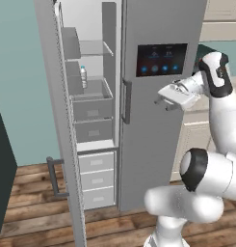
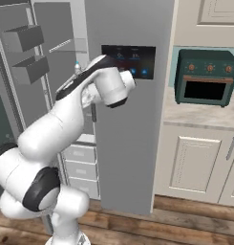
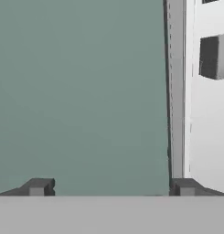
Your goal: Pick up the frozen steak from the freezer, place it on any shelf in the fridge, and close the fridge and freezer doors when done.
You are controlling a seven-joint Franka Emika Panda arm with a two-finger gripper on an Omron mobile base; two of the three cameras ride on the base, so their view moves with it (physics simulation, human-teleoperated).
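**Clerk:** Item one, room and surfaces?

**Keeper:** Wood plank floor (image 1: 32, 202), well below the pincer. Teal wall (image 1: 18, 72), far off in the direction the fingertips point. Behind the wrist: pale counter (image 2: 204, 112) over cream cabinets (image 2: 195, 162), with a green oven (image 2: 204, 76) standing on the counter.

**Clerk:** Item two, the pincer?

**Keeper:** Pincer (image 1: 163, 103), empty, with its fingers spread wide. In the hand view the two dark fingertips (image 3: 38, 186) stand far apart at the bottom, with nothing between them but teal wall.

**Clerk:** Item three, the appliance?

**Keeper:** Fridge door (image 1: 158, 144), shut, directly behind the pincer; whether they touch cannot be told. Its dark touchscreen (image 1: 161, 60) is just above the pincer. Its bar handle (image 1: 125, 101) is ahead of the fingertips at about their height. Past that handle is the freezer (image 1: 110, 48), open, with grey bins (image 1: 93, 108) level with the pincer and pale drawers (image 1: 96, 181) lower. A clear bottle (image 1: 83, 76) stands on a shelf a little higher than the fingertips. Freezer door (image 1: 57, 120), swung wide, is farthest ahead. In the hand view its edge runs beside one fingertip.

**Clerk:** Item four, the frozen steak?

**Keeper:** Its place cannot be told from these pictures.
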